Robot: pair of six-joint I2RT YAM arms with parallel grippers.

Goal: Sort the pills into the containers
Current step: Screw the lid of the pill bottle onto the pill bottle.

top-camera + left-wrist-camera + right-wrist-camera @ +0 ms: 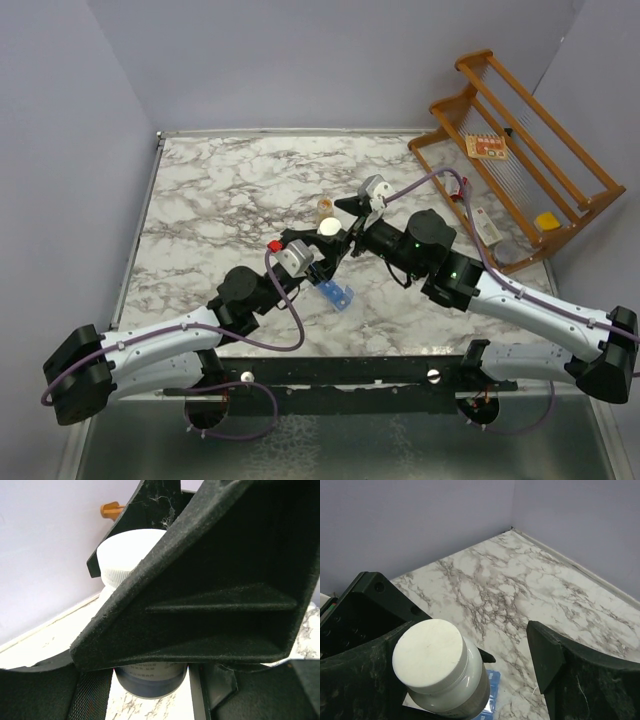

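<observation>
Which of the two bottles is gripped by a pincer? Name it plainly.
The white bottle with the white cap, clamped in the left pincer. The small amber bottle stands free on the table beyond it, untouched.

Left gripper point(150, 595) clamped on white bottle point(150, 682), white ribbed cap point(122, 555); marble table point(45, 635) beneath, lilac wall point(45, 550) behind

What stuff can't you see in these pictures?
- Pills: none show; the white cap and white wall of the bottle hide its inside in every view.
- Blue containers: top view, the left arm covers part, lids too small to tell; right wrist view, bottle and bottom edge leave one corner.
- Bottle label: left wrist view, a finger of the right tool covers part of it; print blurred.
</observation>
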